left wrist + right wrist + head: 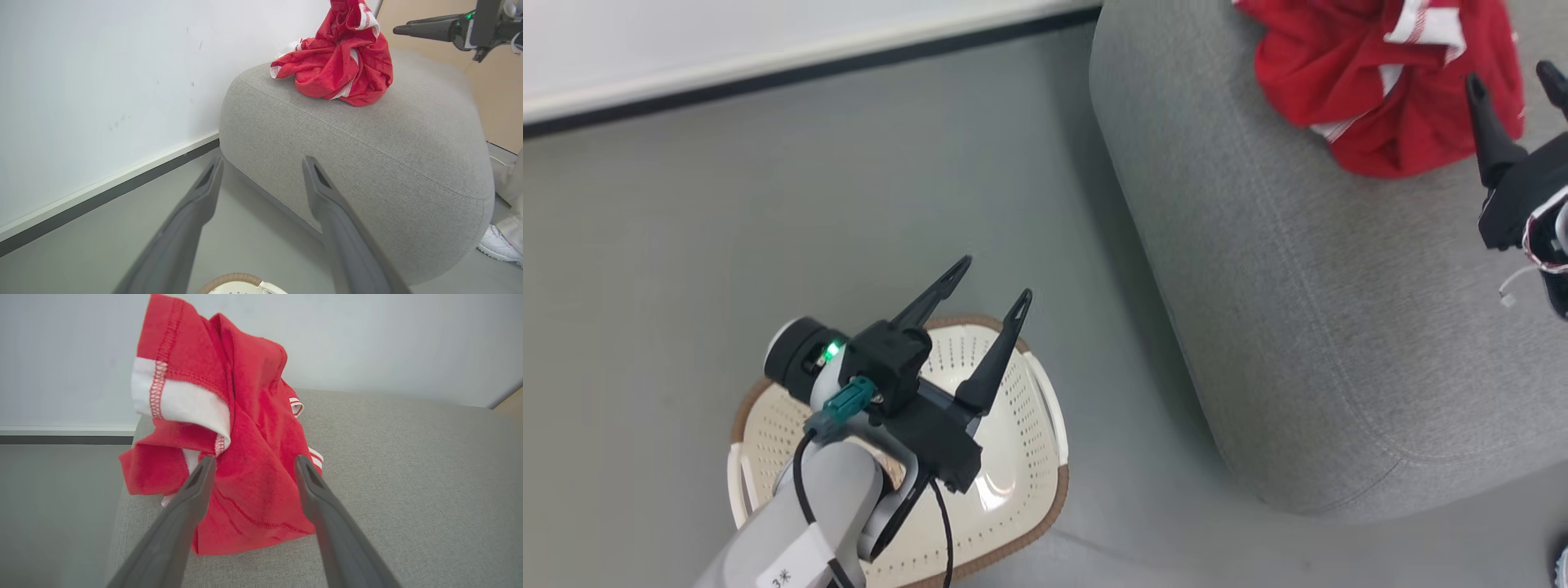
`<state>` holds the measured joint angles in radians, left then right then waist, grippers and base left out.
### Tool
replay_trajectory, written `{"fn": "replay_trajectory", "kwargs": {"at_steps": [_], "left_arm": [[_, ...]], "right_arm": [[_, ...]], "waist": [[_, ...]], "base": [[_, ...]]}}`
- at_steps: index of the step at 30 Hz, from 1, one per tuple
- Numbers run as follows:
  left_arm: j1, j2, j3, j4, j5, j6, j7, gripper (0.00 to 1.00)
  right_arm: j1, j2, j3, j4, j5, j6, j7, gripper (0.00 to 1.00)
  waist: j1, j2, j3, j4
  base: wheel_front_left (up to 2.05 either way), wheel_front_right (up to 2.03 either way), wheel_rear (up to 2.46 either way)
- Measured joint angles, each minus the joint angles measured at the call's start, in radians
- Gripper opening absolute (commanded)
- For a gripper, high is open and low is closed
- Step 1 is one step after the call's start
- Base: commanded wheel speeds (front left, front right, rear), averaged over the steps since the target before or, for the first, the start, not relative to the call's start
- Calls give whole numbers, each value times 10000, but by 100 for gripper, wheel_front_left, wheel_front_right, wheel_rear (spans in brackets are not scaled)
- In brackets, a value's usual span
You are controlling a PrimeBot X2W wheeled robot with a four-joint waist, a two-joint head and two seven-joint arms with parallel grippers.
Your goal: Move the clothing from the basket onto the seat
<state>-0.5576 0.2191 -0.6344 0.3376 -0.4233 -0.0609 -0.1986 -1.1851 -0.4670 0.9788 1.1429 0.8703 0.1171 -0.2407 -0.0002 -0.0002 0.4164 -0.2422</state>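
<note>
The red clothing [1380,82] with white trim lies crumpled in a heap on the grey seat [1298,310], near its far end. My right gripper [1511,77] stands open just beside the heap, its two fingers apart with the clothing [245,473] showing between them and apart from them. The cream-white basket [1021,457] with a brown rim stands on the floor left of the seat. My left gripper [998,279] hovers open above the basket, holding nothing. In the left wrist view the clothing [339,65] sits on the seat [367,163], and the basket's rim [233,281] peeks in at the bottom.
A white wall with a dark baseboard [809,69] runs behind the grey floor [727,229]. A person's white shoe [500,245] stands by the seat's near side. A tan panel [498,102] rises behind the seat.
</note>
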Motion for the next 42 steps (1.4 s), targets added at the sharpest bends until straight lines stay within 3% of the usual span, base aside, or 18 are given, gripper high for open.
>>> {"fn": "replay_trajectory", "kwargs": {"at_steps": [13,26,34,42], "left_arm": [[1265,-311,587,462,-616,479,-336,100],[2771,-332,1442,616,-926,1193,-458,100],[4041,21,1891,251,-1045,1419,-510,100],[5182,347,2575,-307,-1151,1668,-510,100]], "right_arm": [[1040,-8,-73,-407,10,35,-86,100],[3011,370,-587,-1647,205,-42,-86,100],[4777,763,-840,-3074,184,-696,-84,100],[6329,1131,-1131,-4846,-90,-1726,-86,100]], "waist": [[-1,0,-1628,353],[0,0,-3164,1493],[0,0,-4093,2288],[0,0,-4877,2779]], "base": [[0,0,0],[0,0,0],[0,0,0],[0,0,0]]}}
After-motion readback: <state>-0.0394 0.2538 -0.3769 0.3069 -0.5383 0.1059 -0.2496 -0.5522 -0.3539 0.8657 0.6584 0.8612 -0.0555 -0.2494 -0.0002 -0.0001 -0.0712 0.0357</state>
